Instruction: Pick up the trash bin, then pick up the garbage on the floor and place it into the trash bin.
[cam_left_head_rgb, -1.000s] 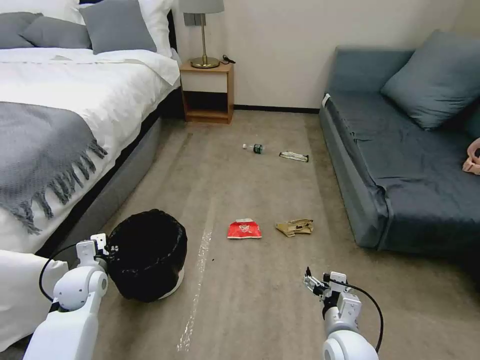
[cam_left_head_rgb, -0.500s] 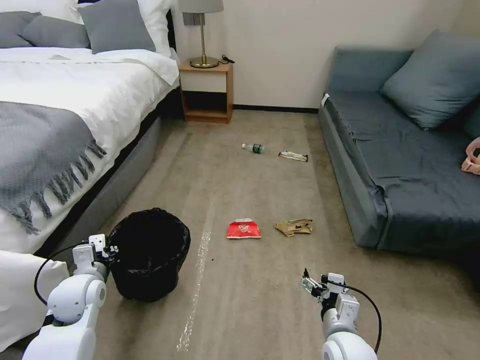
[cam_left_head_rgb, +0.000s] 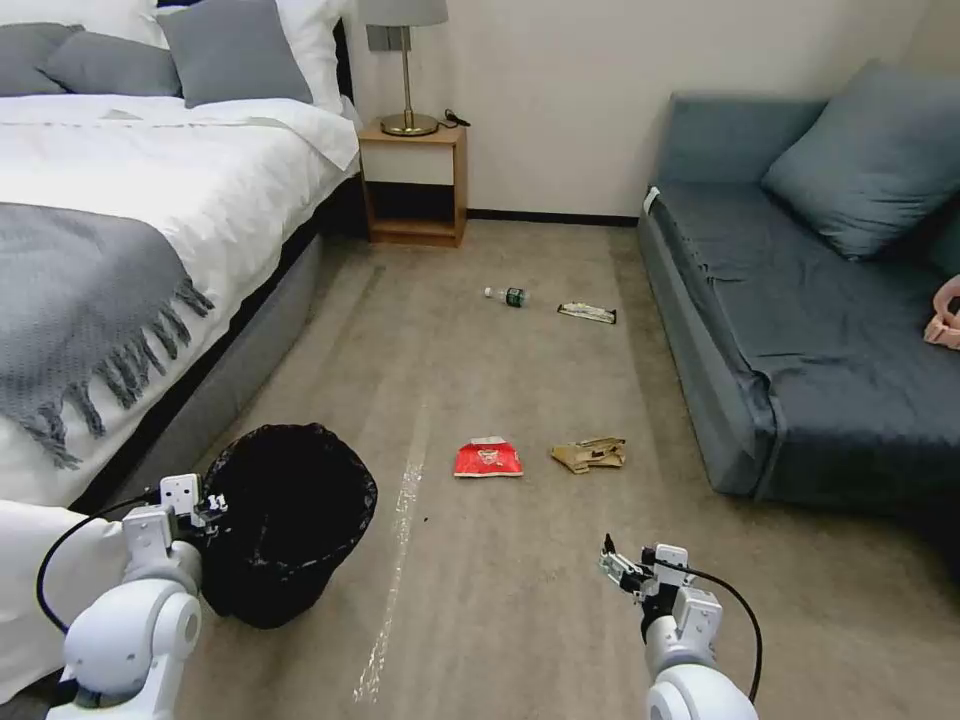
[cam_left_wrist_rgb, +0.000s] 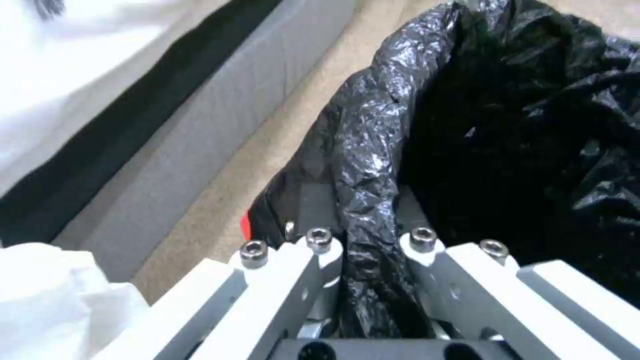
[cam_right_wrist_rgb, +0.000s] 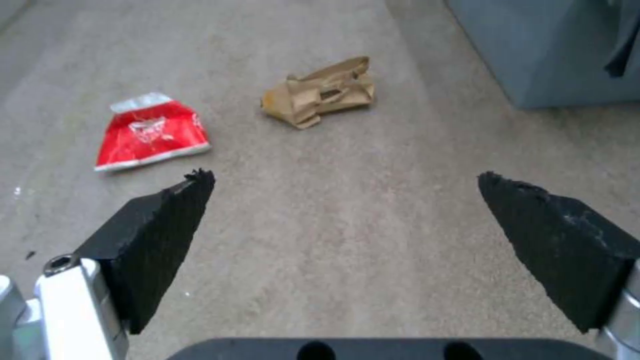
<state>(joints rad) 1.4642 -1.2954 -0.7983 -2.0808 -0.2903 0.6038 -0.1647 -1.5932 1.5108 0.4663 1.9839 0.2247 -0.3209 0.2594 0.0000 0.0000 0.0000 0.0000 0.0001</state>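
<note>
The trash bin (cam_left_head_rgb: 285, 520), lined with a glossy black bag, hangs tilted at the lower left beside the bed. My left gripper (cam_left_head_rgb: 205, 505) is shut on its near rim; the left wrist view has the bag-covered rim (cam_left_wrist_rgb: 363, 210) pinched between the fingers. On the carpet ahead lie pieces of garbage: a red snack packet (cam_left_head_rgb: 488, 459) (cam_right_wrist_rgb: 152, 131) and tan paper packaging (cam_left_head_rgb: 590, 454) (cam_right_wrist_rgb: 320, 92). Farther off are a small bottle (cam_left_head_rgb: 508, 296) and a long wrapper (cam_left_head_rgb: 587, 313). My right gripper (cam_left_head_rgb: 615, 565) (cam_right_wrist_rgb: 347, 180) hovers open over bare carpet, short of the red packet.
A bed (cam_left_head_rgb: 120, 230) with a grey throw runs along the left. A blue sofa (cam_left_head_rgb: 800, 330) lines the right. A wooden nightstand (cam_left_head_rgb: 415, 180) with a lamp stands at the back wall. A shiny tape strip (cam_left_head_rgb: 395, 560) runs down the carpet between them.
My left arm has pulled back and to the left with the bin in its grip. The bin has tipped, and its white base no longer shows. The right gripper has barely shifted.
</note>
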